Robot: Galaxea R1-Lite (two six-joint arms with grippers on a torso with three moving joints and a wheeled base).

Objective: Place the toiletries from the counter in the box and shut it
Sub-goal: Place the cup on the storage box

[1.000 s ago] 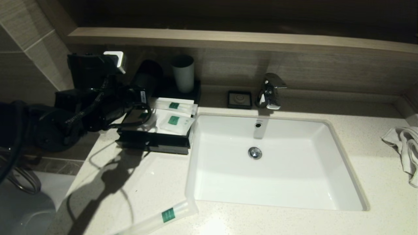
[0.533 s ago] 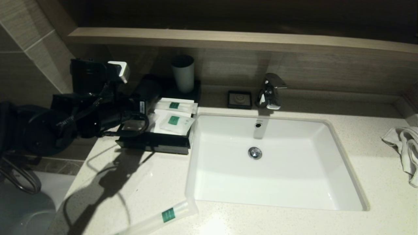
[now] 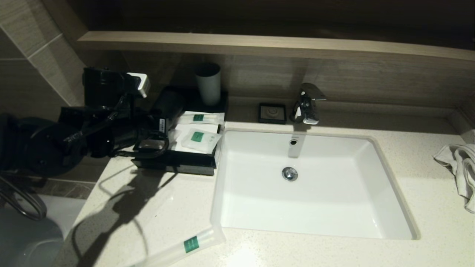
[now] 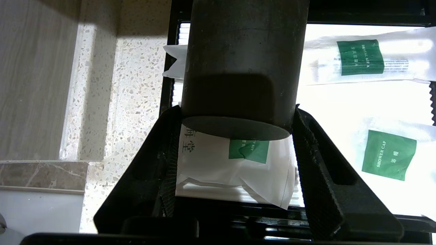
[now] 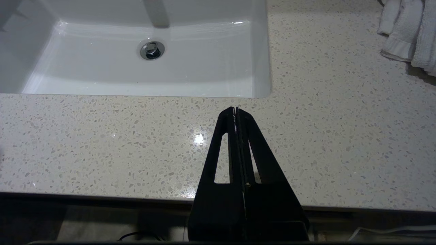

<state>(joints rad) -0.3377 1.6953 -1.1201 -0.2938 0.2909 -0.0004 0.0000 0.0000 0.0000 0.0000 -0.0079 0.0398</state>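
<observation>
My left gripper is shut on a black tumbler, which it holds tilted over the left end of the black box. Under the tumbler's base lies a small white pouch with a green label. On the box's white top lie a long packet and a shower-cap pouch. Another long packet lies on the counter at the sink's front left corner. My right gripper is shut and empty above the counter's front edge.
A grey tumbler stands behind the box. A small black square dish and the chrome faucet sit behind the white sink. A crumpled white towel lies at the far right.
My left gripper has moved a little right and down with the black tumbler, which now hangs lower over the box's left end. The right arm has not moved.
</observation>
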